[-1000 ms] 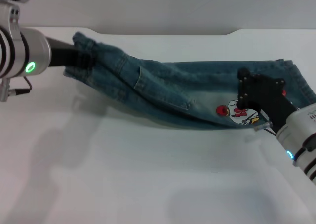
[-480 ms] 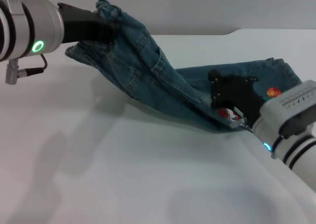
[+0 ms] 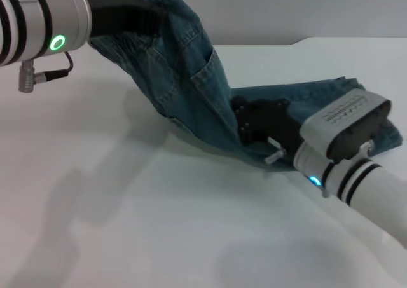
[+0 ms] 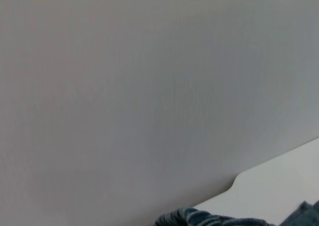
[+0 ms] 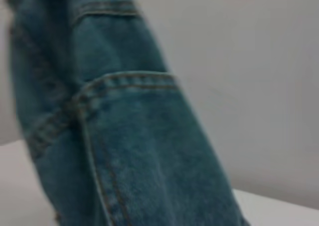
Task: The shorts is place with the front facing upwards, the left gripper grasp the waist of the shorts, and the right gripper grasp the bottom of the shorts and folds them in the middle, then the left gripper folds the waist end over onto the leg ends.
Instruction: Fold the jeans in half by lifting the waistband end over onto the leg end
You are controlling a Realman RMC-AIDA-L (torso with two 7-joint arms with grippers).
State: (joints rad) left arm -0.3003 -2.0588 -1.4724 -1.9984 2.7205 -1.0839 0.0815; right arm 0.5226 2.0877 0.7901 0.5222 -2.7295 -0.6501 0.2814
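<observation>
The denim shorts (image 3: 191, 84) stretch across the white table (image 3: 127, 212) with their long axis running from upper left to lower right in the head view. The waist end is lifted high off the surface at the upper left, and the cloth slopes down from there in a draped sheet, a back pocket facing outward. The leg ends lie flat on the table toward the right, near its far edge.

The left gripper (image 3: 143, 14) is clamped on the waist end of the shorts, holding it in the air above the table's left rear area. The right gripper (image 3: 251, 132) sits low over the middle of the garment, where the hanging cloth meets the flat part; its black body presses against or just above the denim, but whether its fingers are closed or apart cannot be told.

The right wrist view shows the hanging denim close up, with pocket stitching running across it. The left wrist view shows mostly wall, with a scrap of denim and the table's notched far edge.

Bare tabletop spreads wide in front of the shorts and to the left.
</observation>
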